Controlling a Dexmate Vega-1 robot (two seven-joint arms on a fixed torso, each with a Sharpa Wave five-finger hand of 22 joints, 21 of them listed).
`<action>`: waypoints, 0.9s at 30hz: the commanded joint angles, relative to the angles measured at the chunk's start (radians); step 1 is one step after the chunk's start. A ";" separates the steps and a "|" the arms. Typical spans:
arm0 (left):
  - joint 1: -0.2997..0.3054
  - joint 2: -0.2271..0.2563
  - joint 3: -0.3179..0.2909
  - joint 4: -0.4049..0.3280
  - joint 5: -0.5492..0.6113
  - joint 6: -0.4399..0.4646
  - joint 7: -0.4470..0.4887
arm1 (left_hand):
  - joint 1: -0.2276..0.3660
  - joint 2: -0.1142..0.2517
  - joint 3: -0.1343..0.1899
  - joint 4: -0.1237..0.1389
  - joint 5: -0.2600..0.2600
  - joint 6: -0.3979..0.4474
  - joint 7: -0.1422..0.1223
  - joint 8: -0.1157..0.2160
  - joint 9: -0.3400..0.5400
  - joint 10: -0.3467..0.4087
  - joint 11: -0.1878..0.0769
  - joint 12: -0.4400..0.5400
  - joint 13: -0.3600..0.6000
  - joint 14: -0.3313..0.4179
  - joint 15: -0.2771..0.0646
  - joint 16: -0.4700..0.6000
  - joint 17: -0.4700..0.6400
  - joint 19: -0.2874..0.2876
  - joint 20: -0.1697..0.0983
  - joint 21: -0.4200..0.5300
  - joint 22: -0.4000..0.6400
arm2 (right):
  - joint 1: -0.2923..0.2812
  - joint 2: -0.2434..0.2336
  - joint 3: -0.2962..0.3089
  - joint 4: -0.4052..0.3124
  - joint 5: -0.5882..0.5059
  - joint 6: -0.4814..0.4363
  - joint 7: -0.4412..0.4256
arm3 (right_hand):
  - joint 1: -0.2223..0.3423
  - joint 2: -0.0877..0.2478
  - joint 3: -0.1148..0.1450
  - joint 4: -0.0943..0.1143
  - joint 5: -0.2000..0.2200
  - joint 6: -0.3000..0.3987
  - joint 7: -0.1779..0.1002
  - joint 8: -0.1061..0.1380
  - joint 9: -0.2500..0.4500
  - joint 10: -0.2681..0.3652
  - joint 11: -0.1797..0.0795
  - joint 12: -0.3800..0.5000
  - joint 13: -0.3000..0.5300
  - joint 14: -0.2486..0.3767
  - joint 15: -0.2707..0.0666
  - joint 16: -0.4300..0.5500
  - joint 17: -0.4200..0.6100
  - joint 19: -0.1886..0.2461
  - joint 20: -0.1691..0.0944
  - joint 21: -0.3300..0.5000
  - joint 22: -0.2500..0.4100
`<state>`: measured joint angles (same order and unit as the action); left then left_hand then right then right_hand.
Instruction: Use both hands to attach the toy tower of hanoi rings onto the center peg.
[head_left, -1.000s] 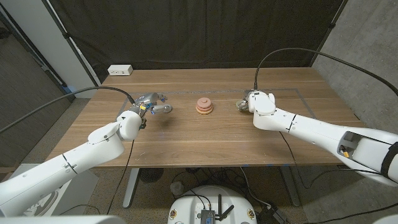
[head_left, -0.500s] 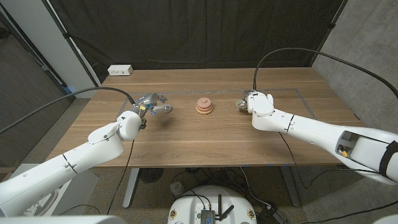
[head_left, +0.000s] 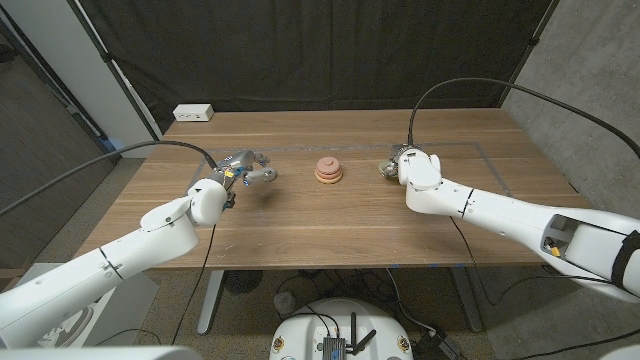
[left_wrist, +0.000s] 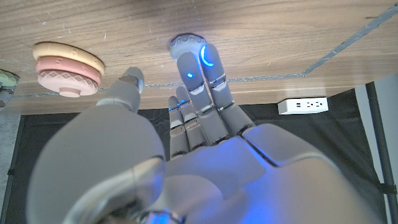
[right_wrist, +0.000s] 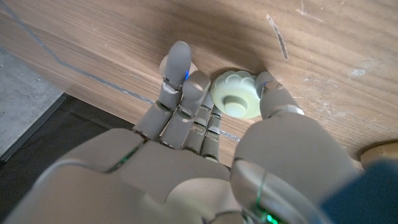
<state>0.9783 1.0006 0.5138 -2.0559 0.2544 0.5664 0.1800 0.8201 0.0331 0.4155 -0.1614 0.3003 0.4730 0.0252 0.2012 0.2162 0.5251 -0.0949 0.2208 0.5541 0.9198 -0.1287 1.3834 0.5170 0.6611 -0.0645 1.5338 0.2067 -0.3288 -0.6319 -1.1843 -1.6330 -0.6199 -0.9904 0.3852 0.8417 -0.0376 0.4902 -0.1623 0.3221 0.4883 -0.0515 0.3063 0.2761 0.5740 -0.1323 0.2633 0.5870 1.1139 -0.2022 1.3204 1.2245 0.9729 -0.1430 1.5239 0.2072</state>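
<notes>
The tower (head_left: 329, 171) stands mid-table, a yellow and a pink ring stacked on its peg (left_wrist: 66, 67). My left hand (head_left: 240, 166) is to its left, fingertips (left_wrist: 188, 65) above the table, pointing toward a pale grey ring (left_wrist: 184, 42) that lies on the wood, with the thumb standing apart from it. Right of the tower, my right hand (head_left: 393, 163) pinches a pale green ring (right_wrist: 236, 94) between thumb and fingers, low against the table.
A white power strip (head_left: 194, 113) lies at the table's (head_left: 330, 225) far left corner. Thin tape lines mark the wood around the work area. A dark curtain hangs behind the table, and black cables trail from both arms.
My right hand has crept slightly toward the tower. The left hand and the grey ring have stayed where they were.
</notes>
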 joint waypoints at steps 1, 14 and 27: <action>0.009 0.009 -0.013 -0.006 -0.009 -0.005 0.001 | 0.001 0.009 0.010 -0.002 0.004 0.006 0.005 0.003 0.005 0.004 0.003 0.000 0.005 -0.006 -0.090 -0.001 0.006 -0.010 -0.123 0.006 0.005 | -0.028 -0.005 0.038 -0.006 0.037 0.052 -0.081 | 0.012 0.026 0.014 0.001 0.009 0.065 -0.030 0.018 0.015 0.052 -0.017 0.012 0.013 0.026 -0.019 0.023 0.006 0.026 -0.077 0.011 0.009; 0.011 0.015 -0.019 -0.011 -0.015 -0.003 0.001 | -0.004 0.012 0.016 -0.003 0.005 0.010 0.005 0.004 0.006 0.011 0.002 0.001 0.007 -0.008 -0.090 -0.002 0.009 -0.005 -0.124 0.004 0.000 | -0.041 -0.022 0.072 -0.042 0.053 0.074 -0.101 | 0.021 0.052 0.036 0.003 0.023 0.108 -0.023 0.034 0.013 0.100 -0.007 0.008 0.011 0.064 -0.018 0.059 0.007 0.061 -0.078 0.016 0.017; 0.015 0.018 -0.024 -0.013 -0.023 -0.008 0.002 | -0.006 0.011 0.021 -0.005 0.005 0.014 0.007 0.004 0.007 0.015 0.004 0.000 0.007 -0.006 -0.090 -0.001 0.010 -0.003 -0.128 0.007 0.003 | -0.050 -0.043 0.099 -0.091 0.051 0.072 -0.106 | 0.017 0.070 0.052 0.005 0.033 0.135 -0.015 0.042 0.010 0.144 -0.005 -0.001 -0.001 0.089 -0.017 0.088 0.007 0.084 -0.077 0.015 0.021</action>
<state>0.9882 1.0152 0.4950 -2.0650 0.2369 0.5598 0.1805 0.8162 0.0370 0.4293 -0.1670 0.3002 0.4785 0.0304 0.2012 0.2211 0.5341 -0.0931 0.2208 0.5586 0.9143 -0.1231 1.3836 0.5219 0.6557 -0.0591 1.5354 0.2072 -0.3762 -0.6584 -1.1033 -1.6868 -0.5627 -0.9151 0.2809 0.8331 -0.0214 0.5123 -0.1794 0.3445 0.5417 0.0020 0.3370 0.2761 0.6454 -0.0751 0.2662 0.5853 1.1887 -0.2198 1.3999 1.2293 1.0477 -0.1713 1.5315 0.2260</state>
